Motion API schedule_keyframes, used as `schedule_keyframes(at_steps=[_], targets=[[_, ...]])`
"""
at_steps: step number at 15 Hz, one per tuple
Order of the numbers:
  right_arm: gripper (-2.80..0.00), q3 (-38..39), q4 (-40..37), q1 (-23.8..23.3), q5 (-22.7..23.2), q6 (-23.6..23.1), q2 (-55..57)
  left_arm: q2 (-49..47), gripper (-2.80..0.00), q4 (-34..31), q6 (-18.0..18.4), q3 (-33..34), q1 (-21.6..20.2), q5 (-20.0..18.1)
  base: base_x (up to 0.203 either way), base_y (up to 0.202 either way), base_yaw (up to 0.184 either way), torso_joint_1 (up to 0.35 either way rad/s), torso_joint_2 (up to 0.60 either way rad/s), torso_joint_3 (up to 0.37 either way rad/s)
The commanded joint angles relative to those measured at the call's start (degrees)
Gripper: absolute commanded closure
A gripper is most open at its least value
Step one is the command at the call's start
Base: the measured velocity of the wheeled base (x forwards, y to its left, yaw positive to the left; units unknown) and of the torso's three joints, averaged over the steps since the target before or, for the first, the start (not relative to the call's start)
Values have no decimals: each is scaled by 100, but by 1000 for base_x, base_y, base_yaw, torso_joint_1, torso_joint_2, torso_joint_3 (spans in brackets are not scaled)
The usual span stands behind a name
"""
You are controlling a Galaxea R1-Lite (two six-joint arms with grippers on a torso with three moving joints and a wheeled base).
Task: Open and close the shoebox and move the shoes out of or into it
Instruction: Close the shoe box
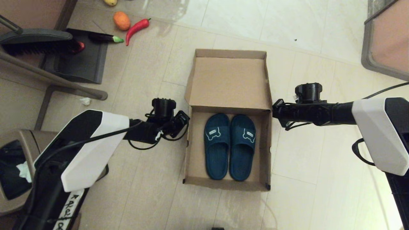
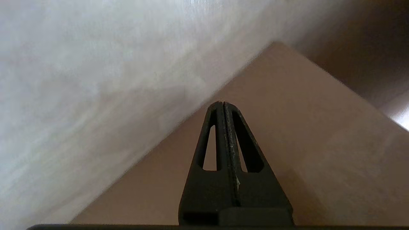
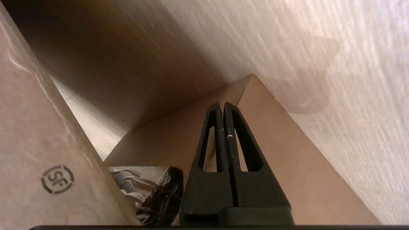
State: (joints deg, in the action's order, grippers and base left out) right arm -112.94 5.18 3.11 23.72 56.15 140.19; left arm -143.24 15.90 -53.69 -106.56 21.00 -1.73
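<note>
The shoebox lies open on the floor, its hinged lid swung back on the far side. Both teal slippers, the left one and the right one, lie side by side inside, toes toward the hinge. My left gripper sits against the box's left side at the hinge and is shut and empty, with cardboard just beyond it. My right gripper is at the right side by the hinge, also shut and empty, near a dark tape patch.
A brown trash bin stands at my lower left. A dustpan, a brush and a metal frame leg are at the far left. A toy chili, an orange and an eggplant lie beyond. Furniture is at the far right.
</note>
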Motion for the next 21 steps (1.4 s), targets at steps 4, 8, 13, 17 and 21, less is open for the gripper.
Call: schedule_keyframes(at_steps=[4, 8, 13, 17, 21], targets=[[0, 578, -189, 101, -4, -6, -323, 368, 0, 4, -42, 800, 70, 3, 0, 0, 0, 0, 0, 0], [0, 1759, -158, 205, -90, -30, -859, 704, 0, 59, -60, 1602, 71, 28, 0, 0, 0, 0, 0, 0], [0, 2529, 9, 189, -530, -61, -1274, 1171, 0, 385, -98, 2854, 40, 350, 0, 0, 0, 0, 0, 0], [0, 2385, 14, 39, -599, -246, -1267, 1599, 0, 834, -210, 3473, -51, 547, 0, 0, 0, 0, 0, 0], [0, 1647, -26, -156, -359, -287, -1049, 1476, 0, 1066, -191, 2533, -330, 274, 0, 0, 0, 0, 0, 0]])
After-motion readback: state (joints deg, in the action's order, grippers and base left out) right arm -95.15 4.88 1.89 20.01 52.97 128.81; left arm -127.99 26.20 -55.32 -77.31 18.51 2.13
